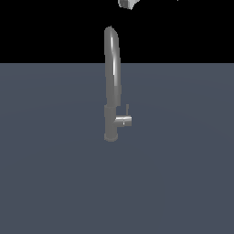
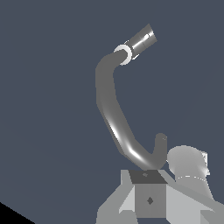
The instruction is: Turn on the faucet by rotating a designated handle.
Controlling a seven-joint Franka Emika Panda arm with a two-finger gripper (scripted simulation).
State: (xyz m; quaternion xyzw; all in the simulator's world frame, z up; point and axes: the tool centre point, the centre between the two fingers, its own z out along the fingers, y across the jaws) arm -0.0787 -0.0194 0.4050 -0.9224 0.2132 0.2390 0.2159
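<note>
The faucet (image 1: 111,82) stands upright in the middle of the exterior view, a tall grey gooseneck with a thicker base. A short stub (image 1: 124,121) sticks out of the base toward the exterior view's right. The handle (image 1: 127,109), a thin pin, rises from that stub. Only a white scrap of my gripper (image 1: 128,3) shows at the top edge, well above the spout and apart from it. The wrist view looks down along the curved faucet (image 2: 114,122); I cannot make out the handle there. Its fingers are not clearly visible, so its state is unclear.
The faucet stands on a flat blue-grey floor (image 1: 183,183) with a black background behind it. Grey blocky arm parts (image 2: 150,199) and a rounded grey link (image 2: 188,162) fill one edge of the wrist view.
</note>
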